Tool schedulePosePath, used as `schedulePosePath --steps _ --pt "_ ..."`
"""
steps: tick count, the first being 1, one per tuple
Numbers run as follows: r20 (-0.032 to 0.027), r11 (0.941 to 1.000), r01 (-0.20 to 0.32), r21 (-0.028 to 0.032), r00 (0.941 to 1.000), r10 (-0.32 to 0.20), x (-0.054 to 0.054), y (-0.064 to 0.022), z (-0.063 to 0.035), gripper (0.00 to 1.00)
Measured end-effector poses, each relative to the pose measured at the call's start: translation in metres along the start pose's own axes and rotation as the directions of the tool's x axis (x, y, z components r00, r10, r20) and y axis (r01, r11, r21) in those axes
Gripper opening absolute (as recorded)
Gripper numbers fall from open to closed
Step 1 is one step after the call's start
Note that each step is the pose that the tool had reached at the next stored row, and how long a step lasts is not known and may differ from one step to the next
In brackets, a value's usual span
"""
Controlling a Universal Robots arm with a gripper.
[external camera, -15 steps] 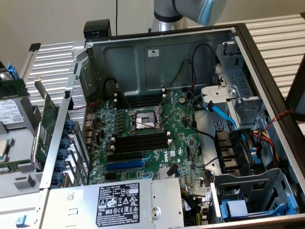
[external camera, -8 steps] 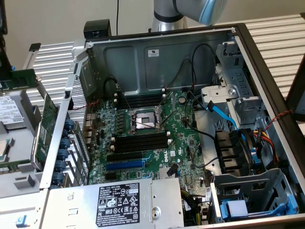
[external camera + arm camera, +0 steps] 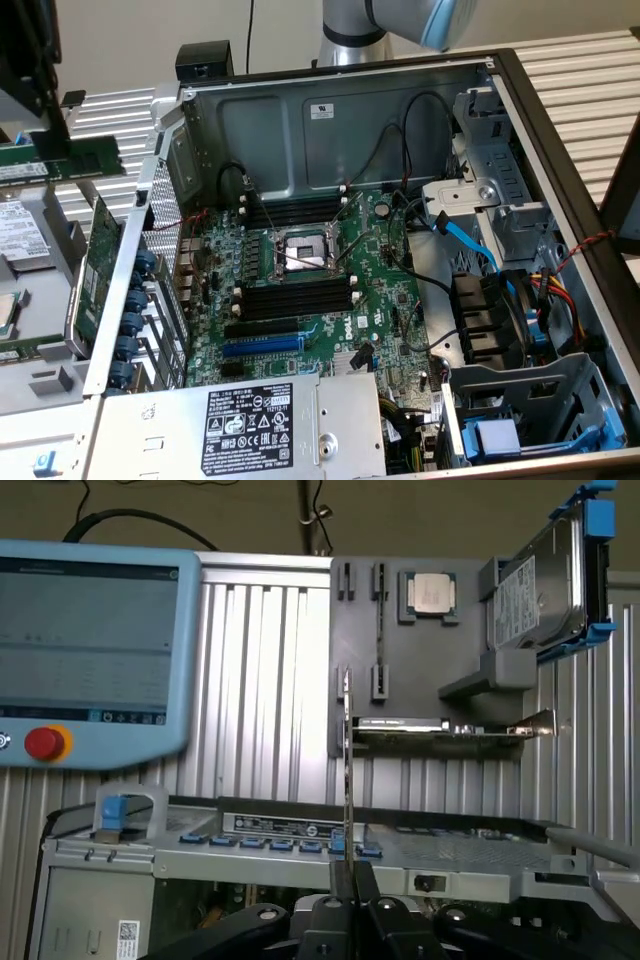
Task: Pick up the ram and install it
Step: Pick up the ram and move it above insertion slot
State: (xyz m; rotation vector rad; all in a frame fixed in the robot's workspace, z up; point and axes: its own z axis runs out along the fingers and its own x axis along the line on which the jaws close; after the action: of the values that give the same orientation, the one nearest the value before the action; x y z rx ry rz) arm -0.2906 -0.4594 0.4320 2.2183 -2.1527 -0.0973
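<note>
**While the ram is in the grip, we keep it square**

Since the jaws are closed on the ram point(image 3: 85, 158), with the gripper point(image 3: 350, 895) pinching its flat faces, we judge the step in hand to be the carry toward the board. The stick hangs in the air at the far left of the scene, above the grey parts tray point(image 3: 40, 385) and outside the open case point(image 3: 400, 110). It is well apart from the black memory slots point(image 3: 300, 297) on the motherboard point(image 3: 340, 325). From the wrist it appears edge-on, a thin line running straight out from the fingertips, so it looks squarely held. The hold seems to sit near one end, though the exterior view is too cramped there for us to be sure. To do this well, we would carry the stick level and unhurried, pass clear of the case wall and the loose cables point(image 3: 400, 140), and hold its long edge parallel to the slots.
</note>
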Motion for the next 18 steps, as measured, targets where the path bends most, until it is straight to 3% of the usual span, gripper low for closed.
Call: schedulePosePath --steps 10,18 --pt "-0.0001 1.0000 0.000 0.0012 1.0000 0.000 -0.010 -0.0405 -0.0024 0.12" --pt "-0.0004 1.0000 0.000 0.0038 1.0000 0.000 -0.027 -0.0696 0.0004 0.12"
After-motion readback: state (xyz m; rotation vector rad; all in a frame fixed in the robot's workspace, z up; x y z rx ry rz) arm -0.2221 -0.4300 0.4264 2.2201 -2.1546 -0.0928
